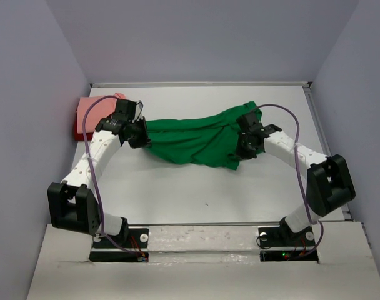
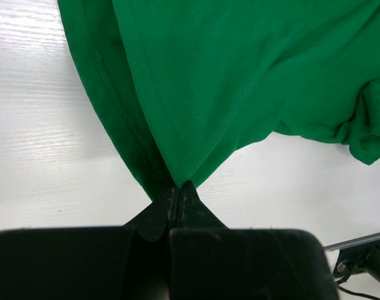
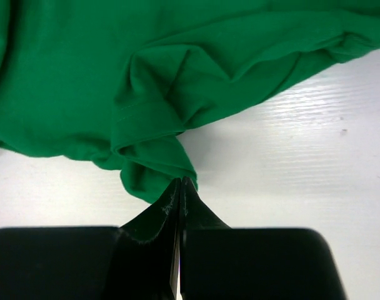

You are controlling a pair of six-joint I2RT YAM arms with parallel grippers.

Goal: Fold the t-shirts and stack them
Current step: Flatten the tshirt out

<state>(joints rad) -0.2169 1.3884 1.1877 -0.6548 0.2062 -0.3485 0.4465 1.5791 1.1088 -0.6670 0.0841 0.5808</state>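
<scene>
The green shirt (image 1: 190,139) stretches bunched over the tabletop (image 1: 196,194), long axis nine to three o'clock. The left tool (image 2: 179,185) pinches its nine o'clock end, the right tool (image 3: 180,181) its three o'clock end. Neither arm is nearer.

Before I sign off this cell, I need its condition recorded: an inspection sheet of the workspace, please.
Surface: white table, no spills seen.
Job's things: green t-shirt spread crumpled between both arms; pink t-shirt lying on dark red t-shirt, far left corner.
Clutter: nothing seen.
End effectors: left end effector shut on green t-shirt; right end effector likewise.
Cables: purple cables looped along each arm, unsnagged.
Surroundings: grey walls on three sides.
</scene>
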